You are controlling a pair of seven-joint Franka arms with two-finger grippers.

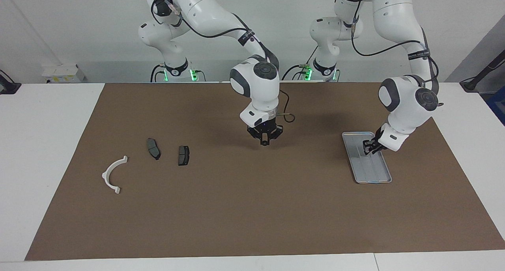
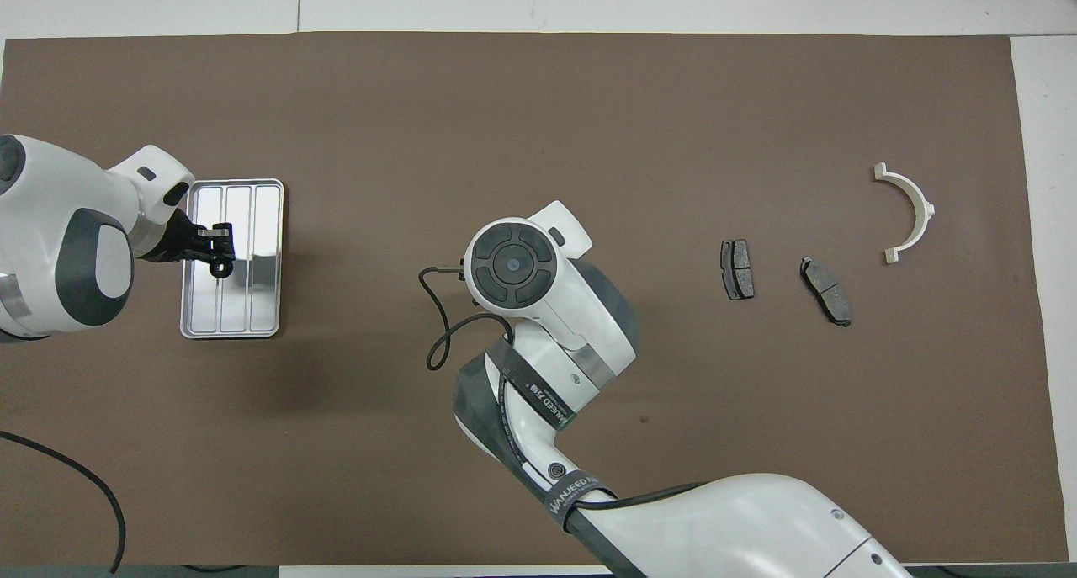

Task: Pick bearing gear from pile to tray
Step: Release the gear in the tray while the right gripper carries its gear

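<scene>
Brown mat point(image 1: 252, 208) covers most of the white desk point(image 1: 43, 144). Tray point(image 1: 376, 176) lies flat on the mat toward the left arm's end.

Left claw point(image 1: 367, 148) sits low over the middle of the tray's length, fingertips together around a small black round piece point(image 2: 220, 267); contact with the tray floor can't be confirmed. In the overhead view that piece sits over the tray's middle lane.

Right claw point(image 1: 264, 141) hangs over bare mat mid-desk, pointing straight down, tips pinched shut on a small dark round part point(image 1: 263, 143) at the very end. In the overhead view the arm's own wrist hides this claw.

Pile remnants lie toward the right arm's end, all apart from each other: white half-ring bracket point(image 1: 113, 174) outermost and farthest from the robots, then two dark brake pads point(image 1: 153, 148) point(image 1: 183, 155) side by side, lying between the bracket and the right claw.
</scene>
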